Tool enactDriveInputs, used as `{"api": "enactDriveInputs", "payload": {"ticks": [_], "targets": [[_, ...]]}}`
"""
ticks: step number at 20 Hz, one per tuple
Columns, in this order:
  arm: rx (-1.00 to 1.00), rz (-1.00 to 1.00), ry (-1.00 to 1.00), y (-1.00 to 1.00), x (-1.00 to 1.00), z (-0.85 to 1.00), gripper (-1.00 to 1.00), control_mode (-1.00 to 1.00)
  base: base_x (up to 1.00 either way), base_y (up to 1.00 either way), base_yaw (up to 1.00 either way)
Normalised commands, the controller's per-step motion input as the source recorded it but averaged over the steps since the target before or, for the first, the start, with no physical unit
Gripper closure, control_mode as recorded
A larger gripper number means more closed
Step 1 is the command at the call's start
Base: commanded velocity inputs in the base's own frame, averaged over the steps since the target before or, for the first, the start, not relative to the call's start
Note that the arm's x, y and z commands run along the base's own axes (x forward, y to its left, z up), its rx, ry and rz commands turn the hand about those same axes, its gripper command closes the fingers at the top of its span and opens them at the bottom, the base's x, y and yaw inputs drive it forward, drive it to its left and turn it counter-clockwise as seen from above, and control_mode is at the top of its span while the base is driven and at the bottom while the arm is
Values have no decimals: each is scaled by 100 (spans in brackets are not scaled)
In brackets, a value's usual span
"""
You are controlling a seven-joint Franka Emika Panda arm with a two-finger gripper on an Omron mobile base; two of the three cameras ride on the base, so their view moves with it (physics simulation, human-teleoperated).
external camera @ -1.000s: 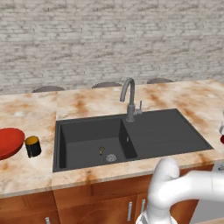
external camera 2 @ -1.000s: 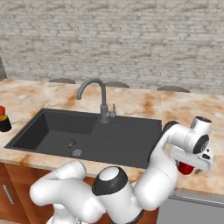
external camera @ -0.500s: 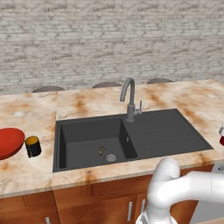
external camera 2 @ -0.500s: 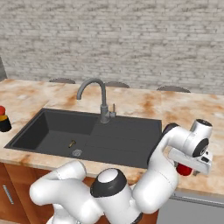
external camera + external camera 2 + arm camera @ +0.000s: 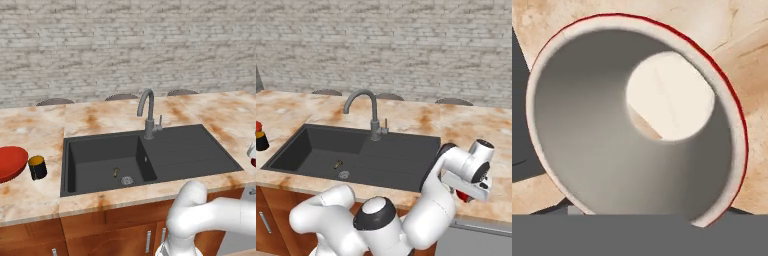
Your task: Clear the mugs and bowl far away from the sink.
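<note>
Red mug [image 5: 637,120] is held tilted in the gripper right of the sink [image 5: 361,155], near the front edge, its pale mouth facing the hand. How wide the claw stands cannot be told. Bare counter stretches behind and rightward.

Marble counter [image 5: 40,125]; brick wall [image 5: 125,45]; wood cabinets [image 5: 100,235]; possibly stools behind.

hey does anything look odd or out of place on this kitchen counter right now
Nothing looks spilled or damaged. The small red mug with a pale inside is held tilted in the gripper right of the dark grey sink; the wide red bowl and black mug with a yellow inside sit upright left of it.
</note>
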Motion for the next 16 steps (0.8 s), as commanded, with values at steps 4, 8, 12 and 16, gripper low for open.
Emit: {"api": "enactDriveInputs", "payload": {"ticks": [4, 8, 12, 16], "targets": [[5, 0, -4, 35, 6, -36, 100, -100, 0, 0, 0], [9, 1, -1, 2, 13, -25, 100, -100, 0, 0, 0], [6, 0, -3, -1, 31, -1, 100, -100, 0, 0, 0], [1, 0, -5, -1, 34, 49, 100, -100, 0, 0, 0]]}}
